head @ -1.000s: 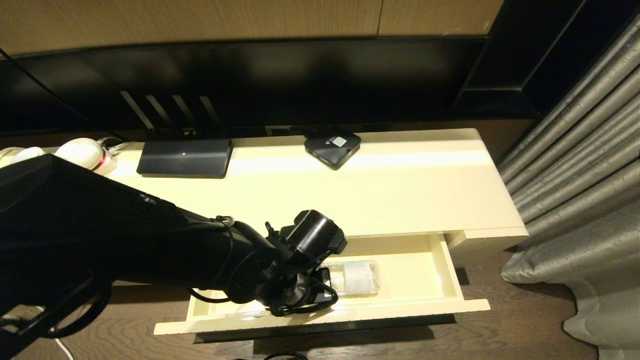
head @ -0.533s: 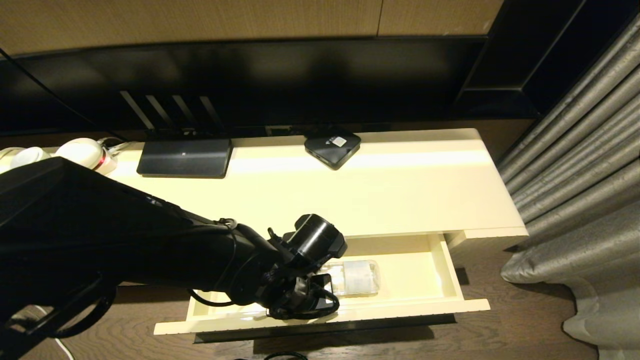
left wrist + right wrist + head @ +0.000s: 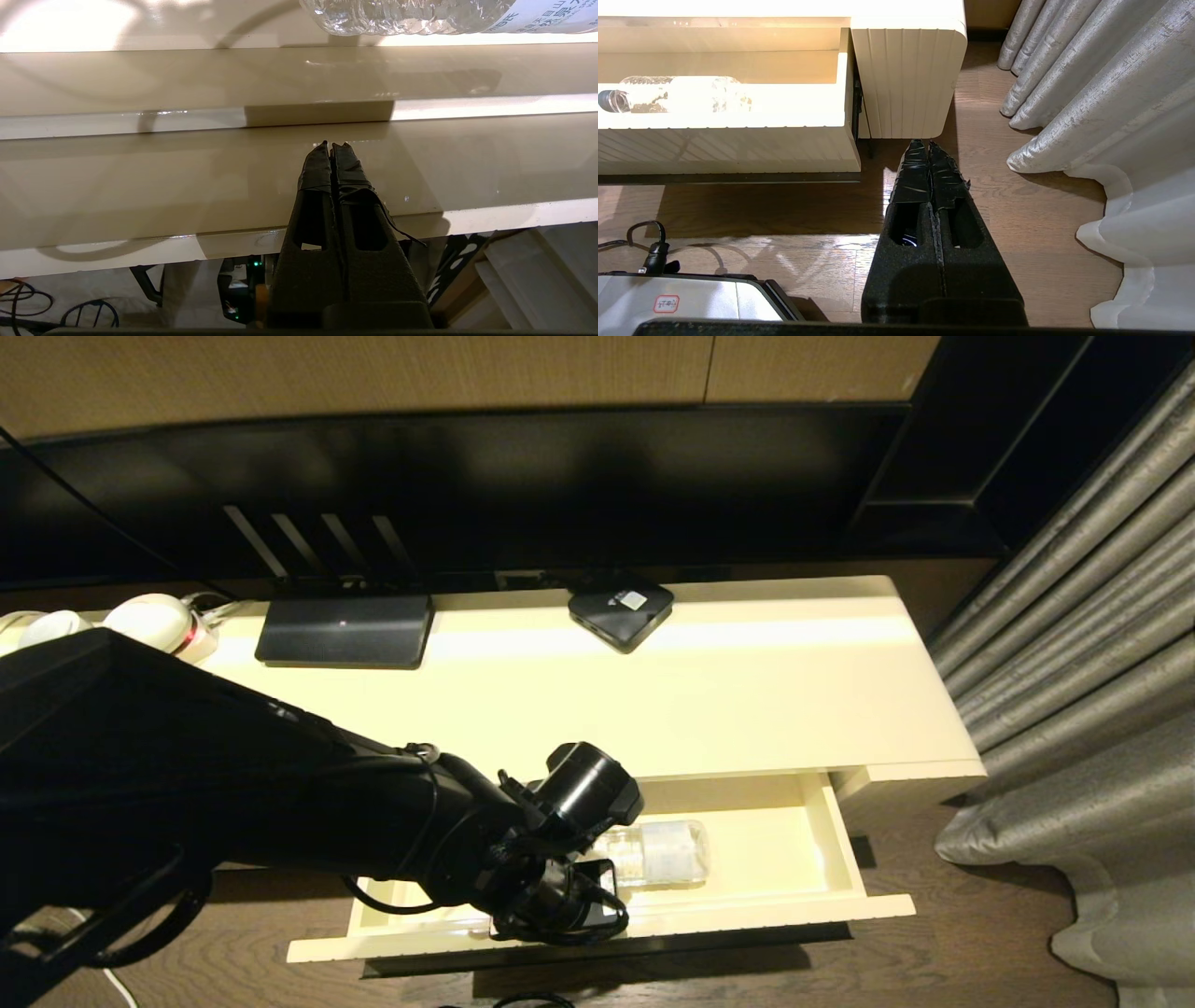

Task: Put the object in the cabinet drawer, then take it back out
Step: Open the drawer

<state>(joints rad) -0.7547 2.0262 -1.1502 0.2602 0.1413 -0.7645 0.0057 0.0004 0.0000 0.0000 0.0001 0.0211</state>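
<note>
A small clear ribbed bottle [image 3: 658, 852] with a whitish, dark-printed label is seen lying on its side in the open cream drawer [image 3: 831, 859], lower centre of the head view. The left gripper [image 3: 332, 145] is held empty beside it, jaws pressed together; the right gripper [image 3: 928, 143] hangs over the floor, jaws likewise together.

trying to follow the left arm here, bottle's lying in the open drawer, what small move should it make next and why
Probably open the left gripper and ease it toward the bottle. The bottle lies on its side, free in the open drawer. The gripper is shut on nothing, low at the drawer's front edge with the bottle just beyond its tips. It cannot take the bottle out until its fingers part around it.
</note>
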